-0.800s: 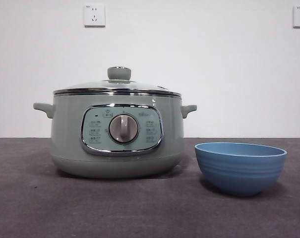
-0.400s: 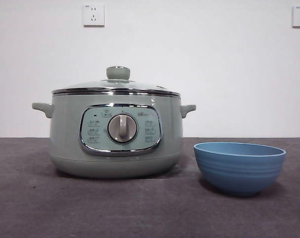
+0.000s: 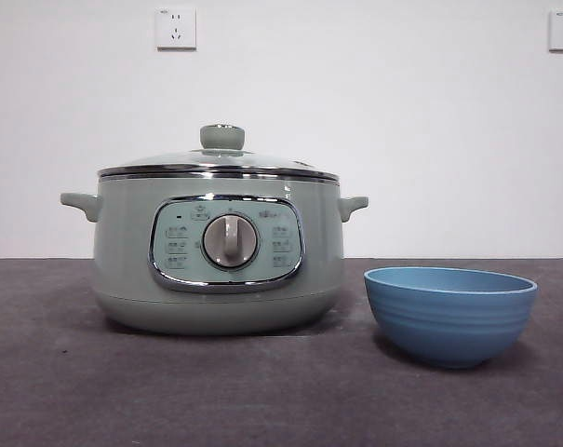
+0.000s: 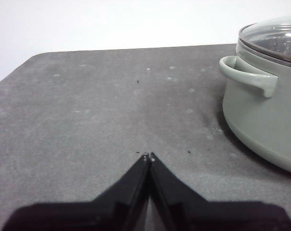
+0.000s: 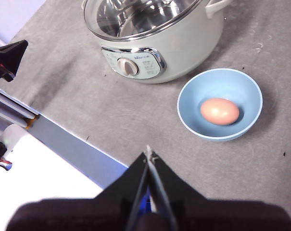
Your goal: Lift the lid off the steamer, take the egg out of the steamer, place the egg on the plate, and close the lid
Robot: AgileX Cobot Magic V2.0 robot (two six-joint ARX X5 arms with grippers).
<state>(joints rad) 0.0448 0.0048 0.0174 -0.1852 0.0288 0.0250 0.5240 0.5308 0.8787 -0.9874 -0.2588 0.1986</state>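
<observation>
Egg (image 5: 219, 111) was seen lying in plate (image 3: 450, 315), right of steamer (image 3: 218, 256); lid (image 3: 220, 163) seated. Both grippers, left gripper (image 4: 148, 157) and right gripper (image 5: 148, 155), were clenched empty, well apart. Egg was judged fragile, smooth, light; lid knob (image 3: 222, 137) judged best hold.

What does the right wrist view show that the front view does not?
Only the right wrist view shows the egg lying in the plate, and the right gripper, jaws shut, above the table. Only the front view shows two wall outlets and the lid's knob. Both show the steamer with the lid on it, its dial, and the plate beside it.
</observation>
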